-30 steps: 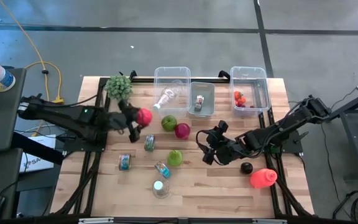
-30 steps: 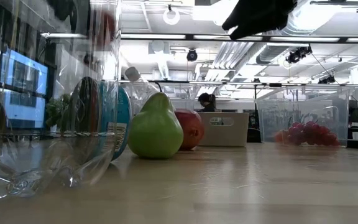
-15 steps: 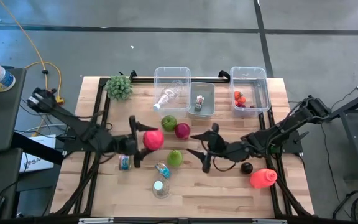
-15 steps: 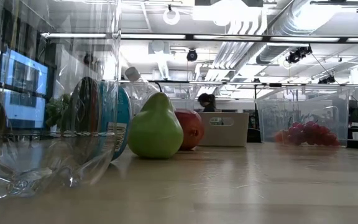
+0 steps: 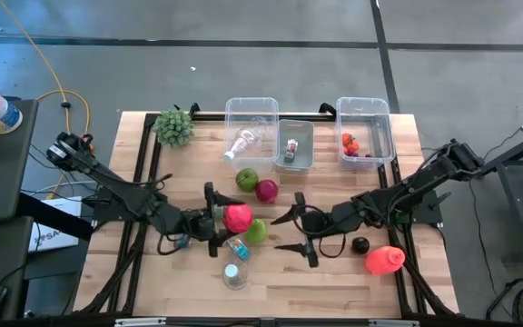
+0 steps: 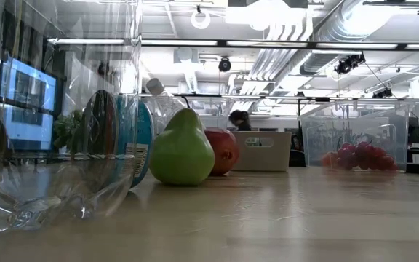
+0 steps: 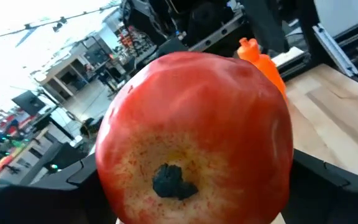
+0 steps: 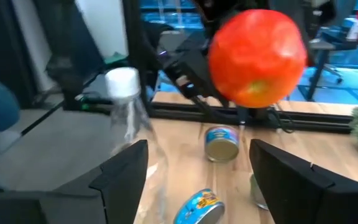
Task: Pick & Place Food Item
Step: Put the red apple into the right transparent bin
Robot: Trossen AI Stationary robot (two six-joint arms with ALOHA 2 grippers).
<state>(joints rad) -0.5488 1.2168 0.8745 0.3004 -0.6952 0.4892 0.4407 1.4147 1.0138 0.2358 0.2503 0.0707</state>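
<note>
A red apple [image 5: 238,218] hangs above the table's middle, with my left gripper [image 5: 225,221] shut on it. In the left wrist view the apple [image 7: 194,137] fills the picture. My right gripper [image 5: 291,233] stands open a little to the apple's right. It is level and points at the apple, with nothing between its fingers. The right wrist view shows the apple [image 8: 258,57] straight ahead of the two spread fingers [image 8: 122,174]. A green pear [image 5: 256,231] rests on the table just below the apple. My left gripper pinches the apple by its two opposite sides [image 7: 114,168] between its two fingers. The fingers come level from the table's left. The apple is lifted clear of the table, and its dark blossom end [image 7: 169,180] faces back toward the wrist.
A green apple [image 5: 247,179] and a second red apple [image 5: 267,190] lie toward the far side. Tins [image 5: 236,247], a clear bottle [image 5: 232,275], a dark plum [image 5: 360,244] and an orange bottle [image 5: 384,260] lie nearer. Clear bins [image 5: 251,116], [image 5: 364,127] and a grey bin [image 5: 294,145] line the far edge.
My left gripper has carried the apple toward the table's right and near edge and has rolled about its own line. The apple stays clear of the table. My right gripper has tipped up from pointing down to level and now faces the apple.
</note>
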